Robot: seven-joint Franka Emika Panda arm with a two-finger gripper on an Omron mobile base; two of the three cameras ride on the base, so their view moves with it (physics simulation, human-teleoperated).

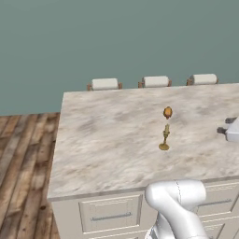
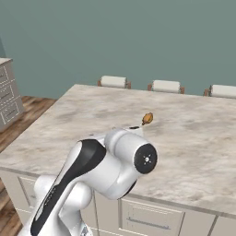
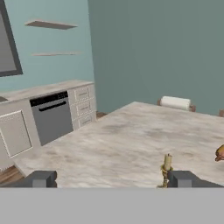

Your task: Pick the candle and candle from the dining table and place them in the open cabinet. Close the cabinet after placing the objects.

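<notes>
A home kitchen: off to the gripper's left stand cream raised-panel base cabinets (image 3: pixel 83 105) with a grey built-in dishwasher (image 3: pixel 52 118), under floating wall shelves (image 3: pixel 50 25). Ahead spreads a beige marble-look dining table (image 1: pixel 107 140) with white-cushioned wooden chairs (image 1: pixel 155 81) on plank flooring (image 1: pixel 23 158).

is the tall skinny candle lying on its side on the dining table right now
No. In the left base view the slim tan candle stands upright on its brass holder on the dining table, just in front of the small brown oval thing.

On the dining table (image 1: pixel 102 135) the taper candle (image 1: pixel 165 138) stands upright, the small oval thing (image 1: pixel 167 112) just behind it, chairs (image 1: pixel 104 84) along the far edge.
</notes>
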